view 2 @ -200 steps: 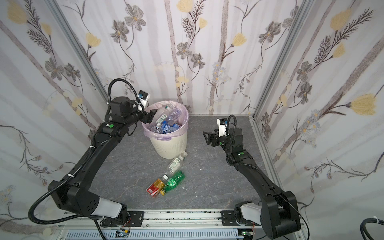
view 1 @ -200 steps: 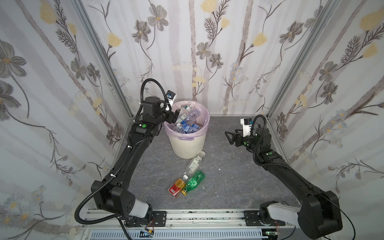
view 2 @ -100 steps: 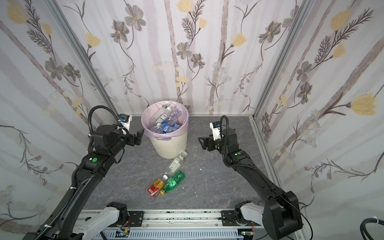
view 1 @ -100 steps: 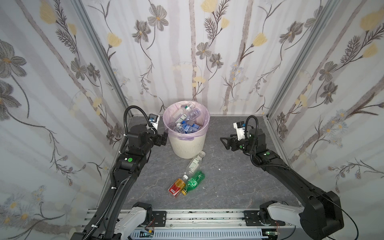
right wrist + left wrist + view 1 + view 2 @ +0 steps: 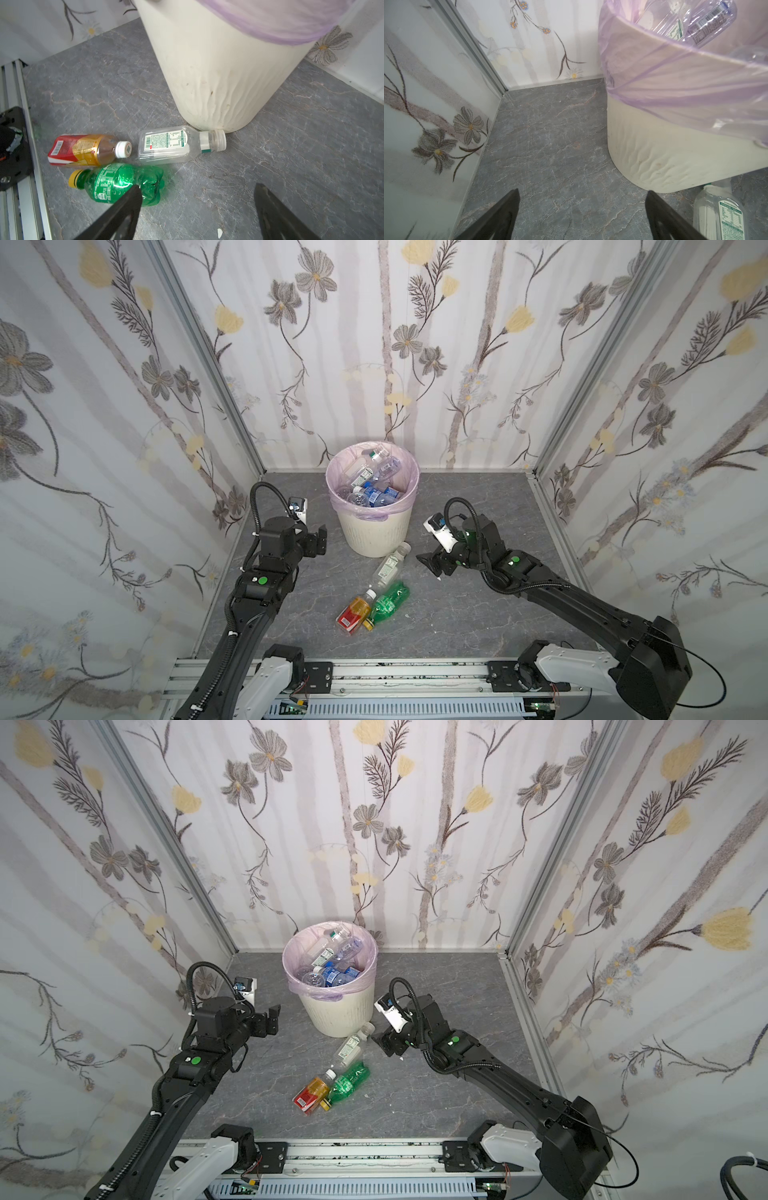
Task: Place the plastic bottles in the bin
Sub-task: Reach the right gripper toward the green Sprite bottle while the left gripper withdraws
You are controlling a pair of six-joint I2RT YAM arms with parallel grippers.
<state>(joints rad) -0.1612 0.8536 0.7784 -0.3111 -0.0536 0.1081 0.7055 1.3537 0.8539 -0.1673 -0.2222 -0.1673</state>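
Pickup of green bottle.
My right gripper (image 5: pixel 197 186) and left gripper (image 5: pixel 582 191) gape empty; I'd straddle its labelled middle.

3 loose btls (image 5: pixel 390 566), 1 bin (image 5: pixel 374 533).

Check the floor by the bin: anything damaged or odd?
The green bottle is crumpled at its base end, lying beside the amber bottle. The clear bottle lies with its cap right at the foot of the bin. A small white scrap sits on the floor. No spill visible.
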